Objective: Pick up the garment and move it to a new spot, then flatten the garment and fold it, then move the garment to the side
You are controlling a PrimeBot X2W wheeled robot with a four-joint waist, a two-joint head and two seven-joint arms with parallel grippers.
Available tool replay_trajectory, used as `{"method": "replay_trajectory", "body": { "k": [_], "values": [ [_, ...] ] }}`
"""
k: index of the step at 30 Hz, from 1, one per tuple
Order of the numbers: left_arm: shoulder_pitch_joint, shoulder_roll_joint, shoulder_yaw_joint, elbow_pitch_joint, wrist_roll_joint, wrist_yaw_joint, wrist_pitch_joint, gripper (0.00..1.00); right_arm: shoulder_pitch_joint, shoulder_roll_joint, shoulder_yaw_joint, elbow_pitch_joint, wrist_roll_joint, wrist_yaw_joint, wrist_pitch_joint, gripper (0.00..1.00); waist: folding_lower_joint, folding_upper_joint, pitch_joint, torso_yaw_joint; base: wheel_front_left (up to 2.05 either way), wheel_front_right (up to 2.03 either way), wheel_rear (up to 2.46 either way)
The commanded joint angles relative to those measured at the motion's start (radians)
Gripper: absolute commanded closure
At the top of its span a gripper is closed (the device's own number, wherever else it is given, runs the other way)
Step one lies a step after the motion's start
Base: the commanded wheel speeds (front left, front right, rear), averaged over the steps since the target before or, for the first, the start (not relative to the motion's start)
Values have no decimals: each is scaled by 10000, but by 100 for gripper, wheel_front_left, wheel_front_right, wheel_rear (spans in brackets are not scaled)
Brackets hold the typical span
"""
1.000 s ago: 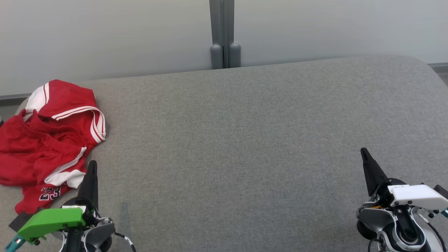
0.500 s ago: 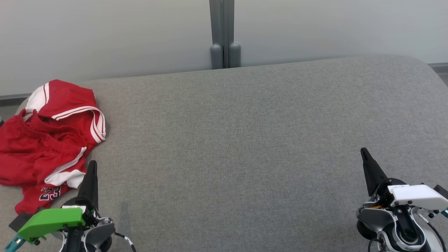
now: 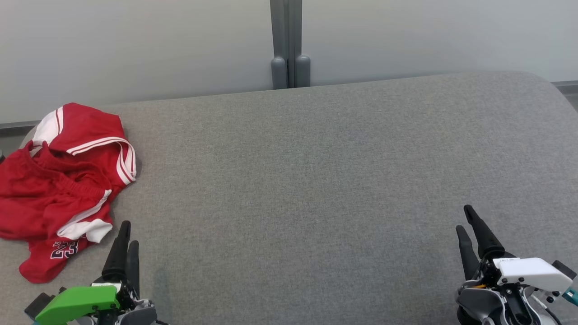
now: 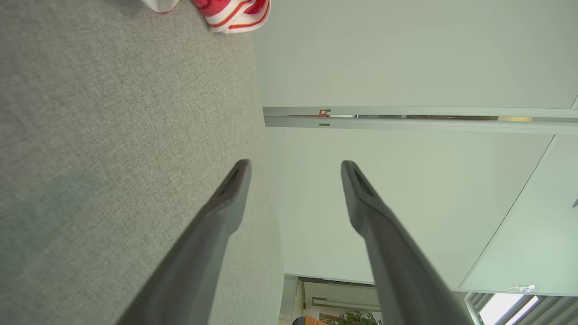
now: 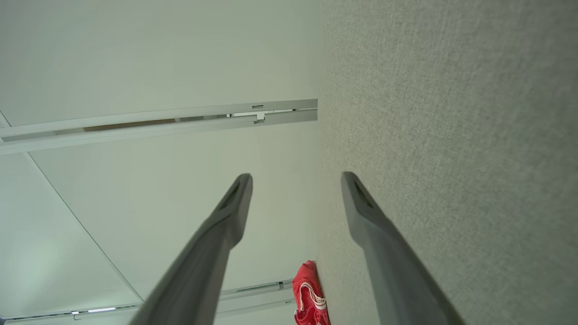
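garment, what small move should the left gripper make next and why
Probably ease the left gripper forward and left onto the garment: it lies crumpled and untouched at the left, the jaws stand open, and that gripper is nearest.

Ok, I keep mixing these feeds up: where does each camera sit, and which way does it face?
Head view: on the head, facing forward and down at the grey cushion and red garment; left gripper and right gripper at the bottom corners.
Left wrist view: on the left wrist, looking along the parted left fingers over the cushion toward the wall.
Right wrist view: on the right wrist, along the parted right fingers.
Shared: all three show the garment.
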Motion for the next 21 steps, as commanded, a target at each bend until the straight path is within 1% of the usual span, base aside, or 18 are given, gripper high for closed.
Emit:
{"method": "replay_trajectory", "body": {
  "k": [1,10,15,21],
  "values": [
    [-115,31,-90,-232,63,-20,-136,0,-129,-36,100,-191,-54,2,-138,0,0,0,1,0,0,0,0],
    [45,43,-352,-553,432,-27,-569,0,1,-52,339,-345,-346,3,-572,0,0,0,6,-1,0,0,0],
    [89,50,-391,-710,1078,-31,-801,0,30,-61,370,-430,-699,3,-803,0,0,0,14,-2,0,0,0],
    [93,58,-544,-1038,2164,111,-1054,0,48,-71,398,-649,-1608,4,-1060,0,0,0,29,-3,0,0,0]
  ]
}}
